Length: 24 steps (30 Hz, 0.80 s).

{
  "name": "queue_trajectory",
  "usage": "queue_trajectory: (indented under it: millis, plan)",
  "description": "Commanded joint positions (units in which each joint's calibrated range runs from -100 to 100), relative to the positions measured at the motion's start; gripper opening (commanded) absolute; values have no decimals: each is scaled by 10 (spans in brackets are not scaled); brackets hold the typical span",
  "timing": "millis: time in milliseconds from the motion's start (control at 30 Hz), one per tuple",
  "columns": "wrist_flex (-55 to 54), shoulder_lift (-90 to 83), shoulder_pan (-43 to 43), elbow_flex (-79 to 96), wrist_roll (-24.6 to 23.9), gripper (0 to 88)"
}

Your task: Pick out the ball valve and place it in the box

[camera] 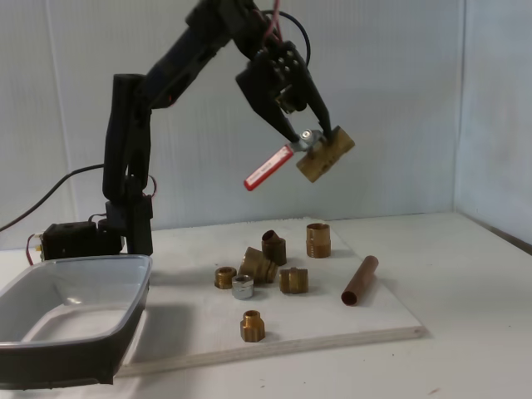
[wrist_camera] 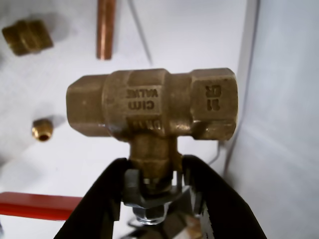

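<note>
Cast lettering on the ball valve [wrist_camera: 152, 103]
Upside down on its middle section, "CIM" and "VALVE" read in the wrist view; end-hex marks are visible too.

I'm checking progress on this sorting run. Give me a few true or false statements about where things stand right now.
1. The gripper holds the ball valve in the air. True.
2. The box already contains a brass fitting. False: nothing lies in it.
3. The copper pipe lies on the white board. True.
4. The valve's red handle is missing. False: it sticks out to the left in the fixed view.
</note>
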Motion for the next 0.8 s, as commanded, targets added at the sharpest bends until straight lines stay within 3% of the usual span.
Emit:
queue_trajectory:
  millis: [0, 500, 767]
  plan:
    - [5, -63, 35, -8, 0, 7]
    - [4, -165, 179, 185, 1, 9]
    - [-27, -175, 262, 197, 1, 8]
